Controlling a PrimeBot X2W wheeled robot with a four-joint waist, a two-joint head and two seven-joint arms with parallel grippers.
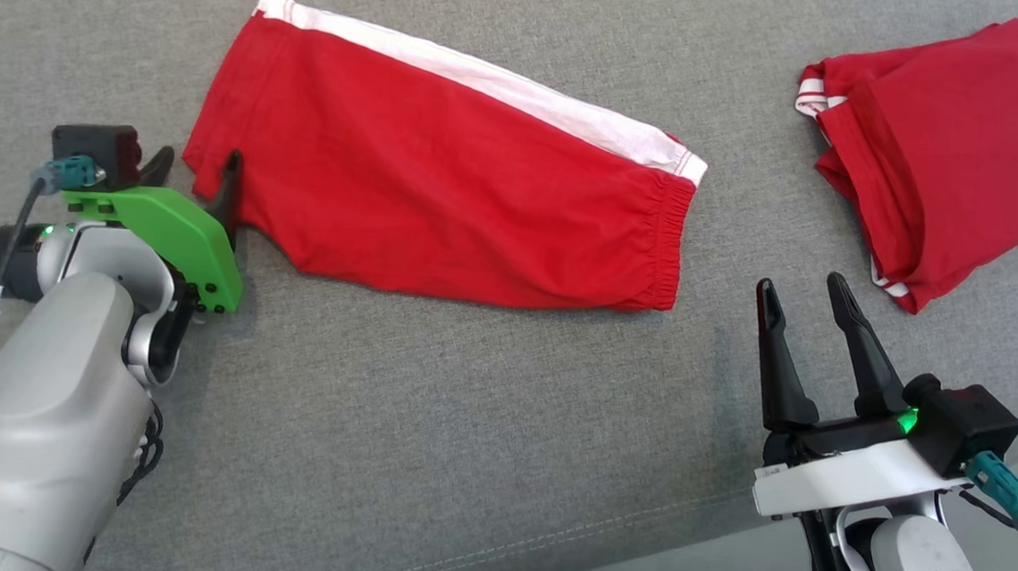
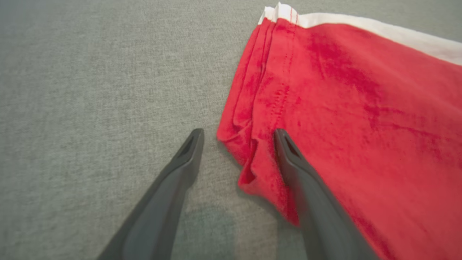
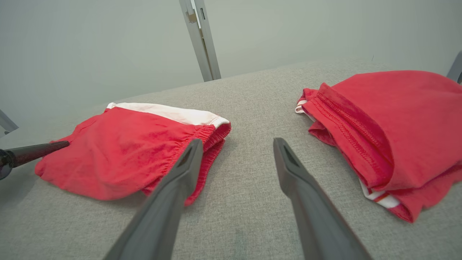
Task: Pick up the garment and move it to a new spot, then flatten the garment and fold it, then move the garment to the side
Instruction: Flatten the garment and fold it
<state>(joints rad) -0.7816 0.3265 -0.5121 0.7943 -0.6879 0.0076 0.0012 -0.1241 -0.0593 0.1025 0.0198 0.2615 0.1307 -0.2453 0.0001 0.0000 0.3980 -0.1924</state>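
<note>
Left gripper (image 2: 238, 133) spread, straddling garment (image 2: 343, 108) corner.

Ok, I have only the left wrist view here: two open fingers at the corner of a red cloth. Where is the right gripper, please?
Observer: The right gripper hovers open over the bare grey surface, just off the right end of the red garment and not touching it.
Operator: Is that garment the only cloth there?
Observer: No. A second red garment, folded, lies further right, apart from yours.
Operator: And what is at the far end of mine?
Observer: Its elastic waistband, at the end nearest the right gripper. The garment lies flat in one long piece.
</note>
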